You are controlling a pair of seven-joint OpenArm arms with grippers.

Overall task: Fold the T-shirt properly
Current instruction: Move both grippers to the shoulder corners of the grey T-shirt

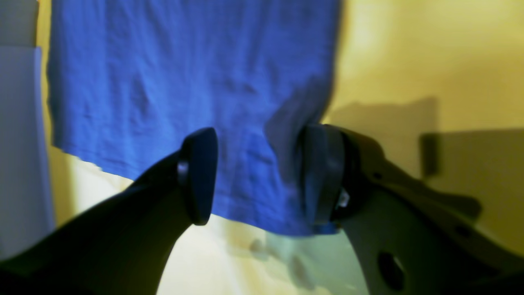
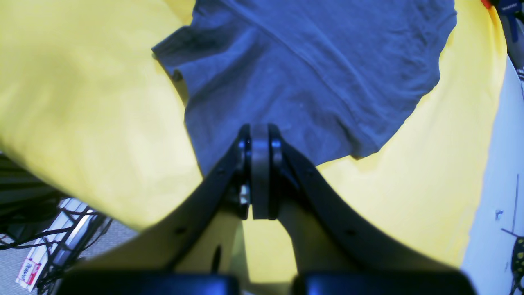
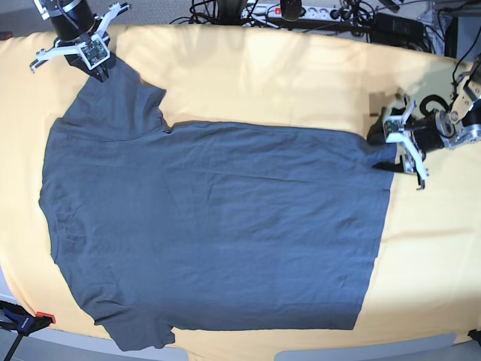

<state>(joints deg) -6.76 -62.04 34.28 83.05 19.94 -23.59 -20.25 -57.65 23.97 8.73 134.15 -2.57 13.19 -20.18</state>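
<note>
1. The shirt lies spread flat on the yellow-covered bench, collar end toward the base view's left, hem toward its right.
2. The right pincer is high over the shirt's upper sleeve, its tips pressed tight together.
3. The left pincer is at the shirt's hem corner, spread wide, with the cloth (blurred in the wrist view) lying below its pads.
4. Cables lie beyond the bench, past the shirt's far side.
</note>
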